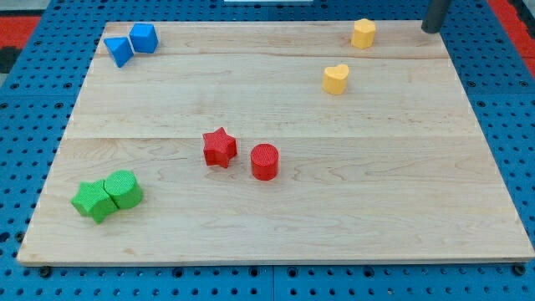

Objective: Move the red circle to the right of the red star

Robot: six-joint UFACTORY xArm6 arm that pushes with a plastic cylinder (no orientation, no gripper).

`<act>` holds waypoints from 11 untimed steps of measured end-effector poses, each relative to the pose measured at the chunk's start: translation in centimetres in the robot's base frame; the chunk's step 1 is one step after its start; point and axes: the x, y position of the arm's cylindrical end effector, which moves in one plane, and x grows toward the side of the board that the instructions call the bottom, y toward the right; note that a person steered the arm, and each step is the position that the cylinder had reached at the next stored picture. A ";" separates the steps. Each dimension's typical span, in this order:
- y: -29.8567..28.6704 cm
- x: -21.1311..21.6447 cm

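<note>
The red circle (pixel 265 161), a short cylinder, stands on the wooden board just right of and slightly below the red star (pixel 219 147), with a small gap between them. My tip (pixel 431 30) is at the view's top right corner, at the board's top edge, far from both red blocks. It is nearest the yellow blocks.
A yellow hexagon-like block (pixel 363 33) and a yellow heart (pixel 335 79) sit at the top right. A blue triangle (pixel 119 51) and a blue cube (pixel 144 38) touch at the top left. Two green blocks (pixel 93 200) (pixel 124 189) touch at the bottom left. The board (pixel 376 209) lies on a blue pegboard.
</note>
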 end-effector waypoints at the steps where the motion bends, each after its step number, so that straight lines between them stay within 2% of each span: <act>1: -4.3 -0.1; 2: -11.8 0.2; 3: -12.9 4.1; 4: -14.4 6.1; 5: -14.7 6.3; 6: -12.2 6.7; 7: -14.9 9.1; 8: -18.2 9.5; 9: -12.5 11.5; 10: -9.3 21.6; 11: -12.1 31.2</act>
